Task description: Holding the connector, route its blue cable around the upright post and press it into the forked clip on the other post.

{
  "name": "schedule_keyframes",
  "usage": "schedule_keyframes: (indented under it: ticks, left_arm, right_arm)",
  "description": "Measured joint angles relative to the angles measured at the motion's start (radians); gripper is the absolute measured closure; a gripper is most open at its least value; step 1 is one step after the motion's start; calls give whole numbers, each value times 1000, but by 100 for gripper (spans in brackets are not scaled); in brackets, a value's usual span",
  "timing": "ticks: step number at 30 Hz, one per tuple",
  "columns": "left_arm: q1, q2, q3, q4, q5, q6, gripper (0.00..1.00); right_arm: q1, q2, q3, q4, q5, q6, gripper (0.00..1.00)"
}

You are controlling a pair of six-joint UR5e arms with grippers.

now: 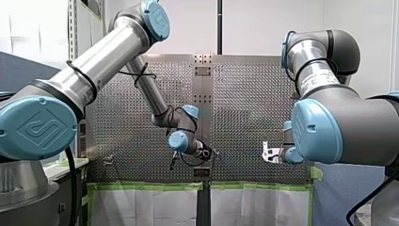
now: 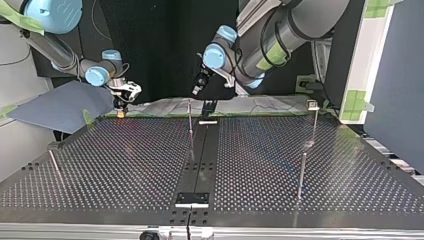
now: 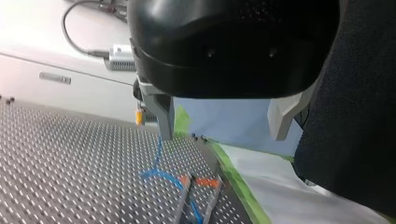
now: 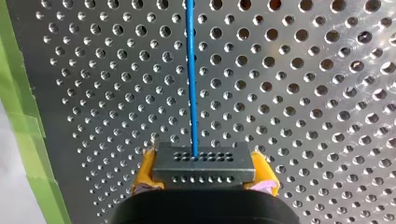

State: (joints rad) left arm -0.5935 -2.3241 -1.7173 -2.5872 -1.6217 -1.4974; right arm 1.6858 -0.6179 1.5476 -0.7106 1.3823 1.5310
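So far only the grasp looks done: my right end effector is clamped on the connector, its blue cable running straight ahead over the table. My left end effector hangs open and empty. Routing round the upright post and clipping are both left to do.

Blue cable cut off at right wrist view's edge; connector half-hides right claw.

Slim post mid-table, 2 posts at top view's right, short post left, open table between
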Motion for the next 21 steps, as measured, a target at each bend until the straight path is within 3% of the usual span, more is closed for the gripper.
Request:
schedule_keyframes:
  ticks: [6, 13, 21]
  left_arm:
    - [-48, 48, -48, 5, -48, -22, 0]
    - [-104, 105, -97, -45, -105, -77, 0]
    - [-171, 171, -108, -111, -172, -143, 0]
  right_arm:
    - [0, 1, 1, -5, 0, 0, 100]
    - [0, 2, 1, -3, -7, 2, 100]
    - [0, 3, 0, -1, -16, 7, 100]
